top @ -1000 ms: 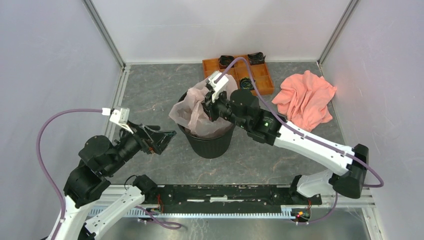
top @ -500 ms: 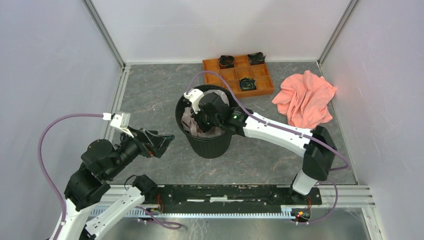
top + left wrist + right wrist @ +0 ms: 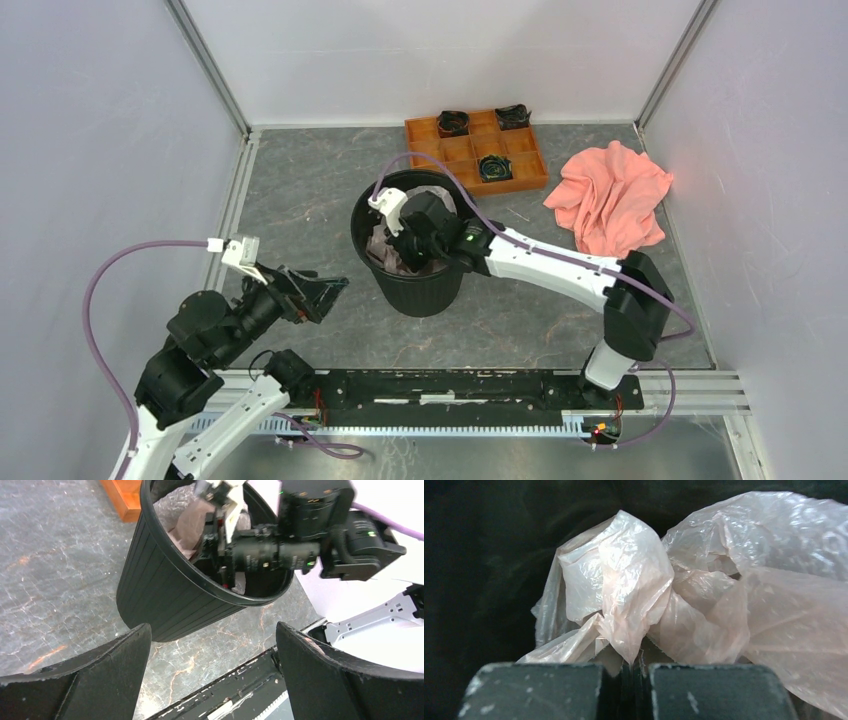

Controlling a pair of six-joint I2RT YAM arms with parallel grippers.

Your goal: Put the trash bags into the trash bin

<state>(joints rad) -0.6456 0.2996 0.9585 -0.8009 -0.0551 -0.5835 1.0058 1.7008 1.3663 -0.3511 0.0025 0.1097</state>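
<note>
The right claw (image 3: pixel 626 676) is pressed shut on a fold of the thin, crinkly, translucent pale pink plastic bag (image 3: pixel 644 600). The bag bunches just ahead of the fingertips and spreads to their right, down inside the round black plastic bin (image 3: pixel 415 290). Only the right wrist view shows the pinch. The top view shows the claw sunk below the rim. The crumpled bag has no clear long axis. The bin stands upright, mouth up. The left claw (image 3: pixel 318 290) gapes wide and empty, near the bin's wall but apart from it.
</note>
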